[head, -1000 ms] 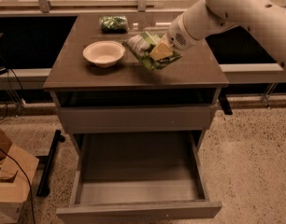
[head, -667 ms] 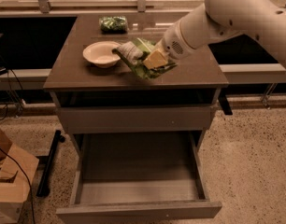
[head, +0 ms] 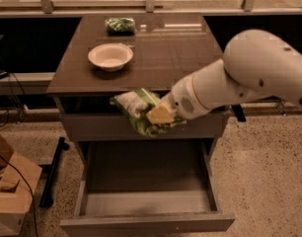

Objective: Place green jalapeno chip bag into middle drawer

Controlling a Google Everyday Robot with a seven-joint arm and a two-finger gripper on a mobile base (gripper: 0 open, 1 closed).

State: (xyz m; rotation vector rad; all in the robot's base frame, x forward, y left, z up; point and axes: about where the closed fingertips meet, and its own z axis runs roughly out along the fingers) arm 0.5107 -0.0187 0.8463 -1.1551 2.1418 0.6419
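Note:
The green jalapeno chip bag [head: 137, 109], bright green with white patches, hangs in the air in front of the cabinet, just above the open middle drawer [head: 146, 181]. My gripper [head: 159, 115] is shut on the bag's right end, with a yellowish finger pad showing against the bag. The white arm reaches in from the right. The drawer is pulled far out, and its pale grey floor shows below the bag.
A cream bowl [head: 110, 56] and a smaller dark green packet [head: 120, 24] sit on the cabinet top [head: 166, 48]. A plain upper drawer front [head: 101, 127] lies behind the bag. A cardboard box [head: 8, 191] and a black bar stand on the floor at the left.
The arm has carried the bag off the cabinet top, forward and down, to hang in front of the cabinet above the open drawer.

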